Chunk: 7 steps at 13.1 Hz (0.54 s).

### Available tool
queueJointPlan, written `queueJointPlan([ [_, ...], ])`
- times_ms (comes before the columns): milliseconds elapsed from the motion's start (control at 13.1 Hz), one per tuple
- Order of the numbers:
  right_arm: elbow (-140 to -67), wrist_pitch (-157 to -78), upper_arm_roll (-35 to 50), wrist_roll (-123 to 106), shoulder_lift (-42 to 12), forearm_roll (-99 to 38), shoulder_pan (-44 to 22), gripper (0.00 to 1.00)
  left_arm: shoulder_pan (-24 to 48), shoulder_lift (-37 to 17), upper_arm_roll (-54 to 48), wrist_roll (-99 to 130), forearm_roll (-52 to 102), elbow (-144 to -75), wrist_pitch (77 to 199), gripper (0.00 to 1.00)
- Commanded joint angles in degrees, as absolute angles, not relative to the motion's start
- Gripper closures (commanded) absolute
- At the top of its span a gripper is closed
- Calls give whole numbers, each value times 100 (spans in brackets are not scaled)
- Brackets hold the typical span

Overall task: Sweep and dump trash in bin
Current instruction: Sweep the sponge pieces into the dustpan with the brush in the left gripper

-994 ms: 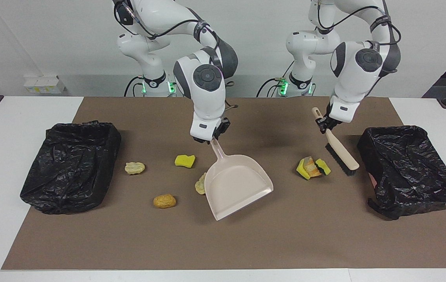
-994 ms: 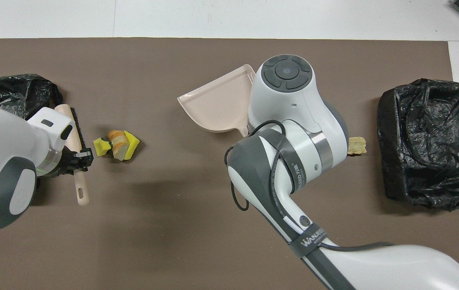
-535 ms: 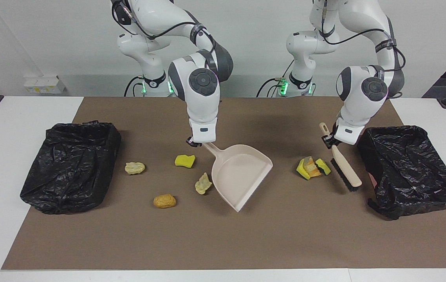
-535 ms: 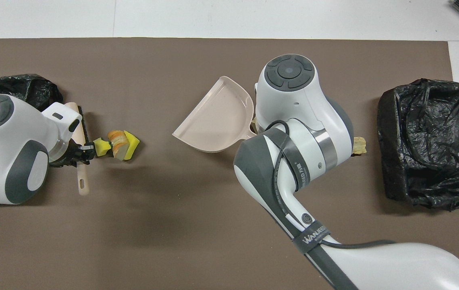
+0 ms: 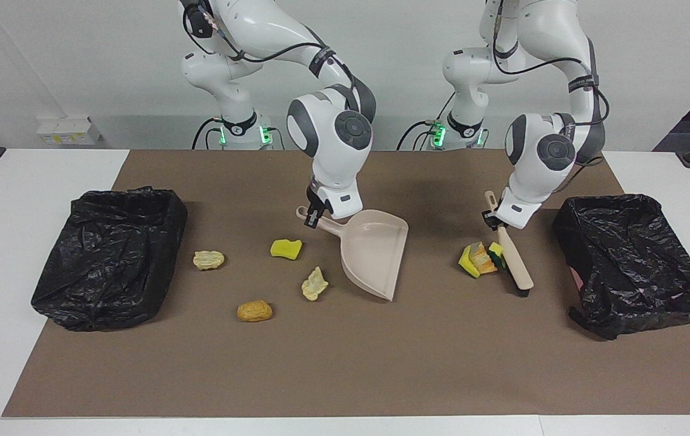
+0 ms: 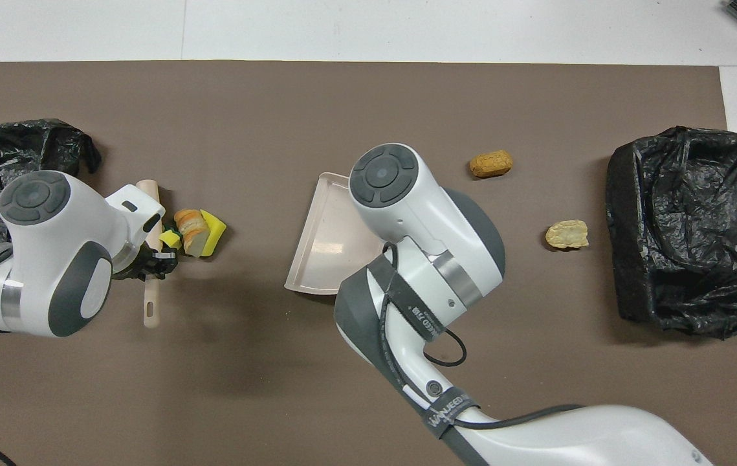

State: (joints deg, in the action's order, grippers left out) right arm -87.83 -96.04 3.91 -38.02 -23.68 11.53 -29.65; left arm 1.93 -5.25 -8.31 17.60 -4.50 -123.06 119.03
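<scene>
Trash (image 5: 481, 258) cluster of yellow and orange scraps lies on the mat, touching brush (image 5: 512, 259) clamped in left gripper (image 5: 491, 219). Four more scraps lie scattered beside dustpan (image 5: 375, 251), whose handle right gripper (image 5: 313, 217) grips.

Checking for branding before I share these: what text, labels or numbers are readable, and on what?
"WANUEED", as best it reads: grey strap on the right arm, overhead view.
Print on that arm's second strap: too small to read.
White boxes by the wall, facing view: labels too small to read.
</scene>
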Motion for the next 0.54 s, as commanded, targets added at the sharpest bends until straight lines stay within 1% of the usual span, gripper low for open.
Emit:
queueJointPlan([
  [0, -8824, -9869, 413, -4358, -2399, 1493, -3040, 100, 526, -413, -800, 1810, -396, -12524, 12103, 100],
  [153, -8833, -10185, 413, -4421, -2452, 1565, -3076, 100, 789, -387, -800, 1828, -194, -12551, 12120, 100],
  [459, -8816, -10528, 413, -4403, -2610, 1547, -3190, 100, 1422, -439, -800, 1881, 210, -12551, 12436, 100],
])
